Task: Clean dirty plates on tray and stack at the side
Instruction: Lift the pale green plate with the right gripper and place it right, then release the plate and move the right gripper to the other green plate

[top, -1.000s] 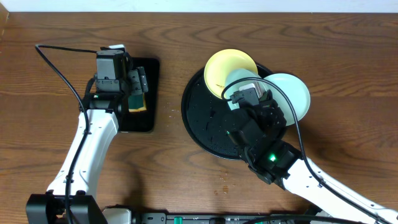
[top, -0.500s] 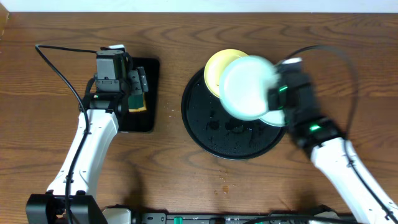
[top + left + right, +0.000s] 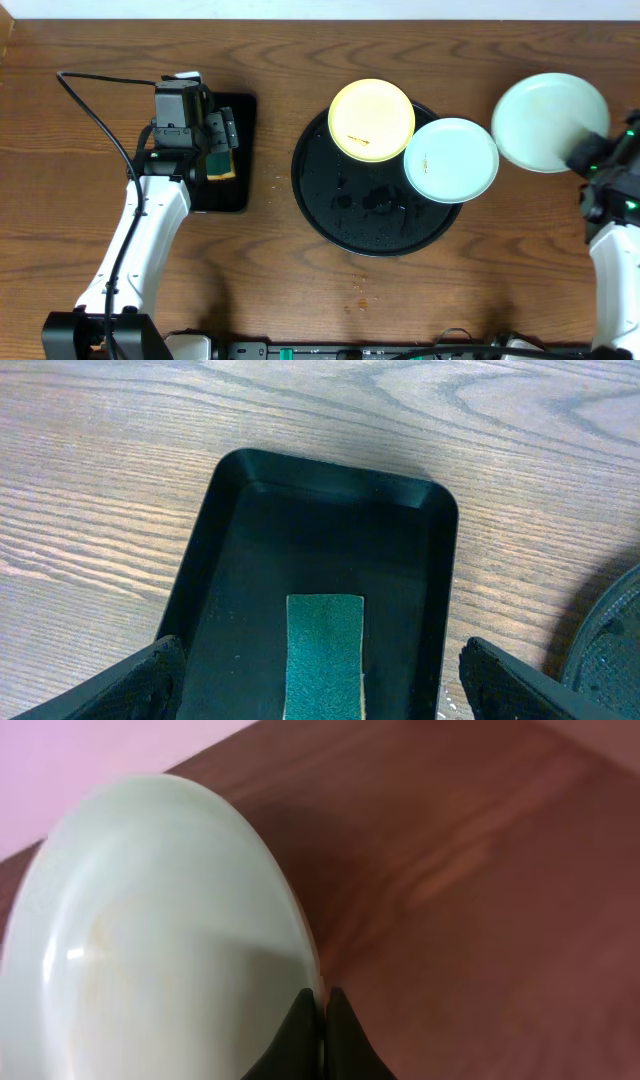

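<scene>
- Pale mint-white round plate [image 3: 550, 120]: carried off the large round black tray [image 3: 320, 200] within the last second. It is now held right of the tray, over the wooden bench [image 3: 300, 50].
- Right tool [image 3: 322, 1015]: clenched on this plate's rim.
- Plate surface: glossy, with faint tan streaks only.
- Pale yellow round plate [image 3: 371, 120] and second mint-white plate [image 3: 451, 160]: brown-smeared, left on the tray; cleaning is judged outstanding.
- Left tool [image 3: 335, 680]: spread apart over the green sponge [image 3: 322, 650].

One mint plate [image 3: 548, 120] off tray [image 3: 335, 220], rightward
</scene>
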Action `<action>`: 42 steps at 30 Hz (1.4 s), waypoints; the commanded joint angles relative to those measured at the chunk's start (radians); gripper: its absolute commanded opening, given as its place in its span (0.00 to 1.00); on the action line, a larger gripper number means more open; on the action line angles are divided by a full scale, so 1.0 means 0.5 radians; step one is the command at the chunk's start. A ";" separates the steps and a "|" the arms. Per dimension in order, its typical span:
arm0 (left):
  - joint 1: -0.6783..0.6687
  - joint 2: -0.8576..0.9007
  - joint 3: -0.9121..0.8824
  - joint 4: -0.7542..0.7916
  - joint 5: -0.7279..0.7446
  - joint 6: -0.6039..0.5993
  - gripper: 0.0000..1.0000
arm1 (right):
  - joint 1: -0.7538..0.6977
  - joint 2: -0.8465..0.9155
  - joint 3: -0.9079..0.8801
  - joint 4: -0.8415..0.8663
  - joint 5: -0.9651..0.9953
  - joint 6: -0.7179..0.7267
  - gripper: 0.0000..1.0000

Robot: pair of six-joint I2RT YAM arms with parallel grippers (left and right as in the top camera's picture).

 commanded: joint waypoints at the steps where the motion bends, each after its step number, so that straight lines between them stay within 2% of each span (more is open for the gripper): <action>1: 0.008 0.000 0.026 -0.005 -0.025 0.005 0.88 | -0.131 0.136 0.038 0.007 -0.013 0.060 0.01; 11: 0.008 0.000 0.026 -0.005 -0.025 0.005 0.88 | -0.342 0.581 0.039 0.192 -0.014 0.066 0.01; 12: 0.008 0.000 0.026 -0.005 -0.025 0.005 0.88 | -0.356 0.610 0.039 0.210 -0.014 0.066 0.08; 13: 0.008 0.000 0.026 -0.005 -0.025 0.005 0.88 | -0.369 0.635 0.039 0.224 -0.015 0.066 0.21; 14: 0.008 0.000 0.026 -0.005 -0.025 0.005 0.88 | -0.380 0.653 0.039 0.228 -0.037 0.066 0.43; 15: 0.008 0.000 0.026 -0.005 -0.025 0.005 0.88 | -0.392 0.659 0.039 0.222 -0.085 0.065 0.57; 17: 0.008 0.000 0.026 -0.005 -0.025 0.005 0.88 | -0.411 0.653 0.046 0.199 -0.224 0.046 0.59; 20: 0.008 0.000 0.026 -0.005 -0.025 0.005 0.88 | -0.420 0.641 0.124 0.102 -0.463 -0.032 0.70; 26: 0.008 0.000 0.026 -0.005 -0.025 0.005 0.88 | -0.320 0.640 0.523 -0.400 -0.707 -0.133 0.68; 31: 0.008 0.000 0.026 -0.005 -0.025 0.005 0.88 | -0.044 0.640 0.808 -0.845 -0.733 -0.399 0.68; 33: 0.008 0.000 0.026 -0.005 -0.025 0.005 0.88 | 0.108 0.640 0.834 -0.967 -0.733 -0.486 0.72; 34: 0.008 0.000 0.026 -0.005 -0.025 0.005 0.88 | 0.169 0.640 0.834 -1.010 -0.733 -0.493 0.79; 35: 0.008 0.000 0.026 -0.005 -0.025 0.005 0.88 | 0.230 0.641 0.833 -1.055 -0.734 -0.491 0.82; 40: 0.008 0.000 0.026 -0.005 -0.025 0.005 0.88 | 0.552 0.641 0.818 -1.157 -0.941 -0.501 0.72; 42: 0.008 0.000 0.026 -0.005 -0.025 0.005 0.88 | 0.706 0.642 0.809 -1.116 -0.868 -0.521 0.63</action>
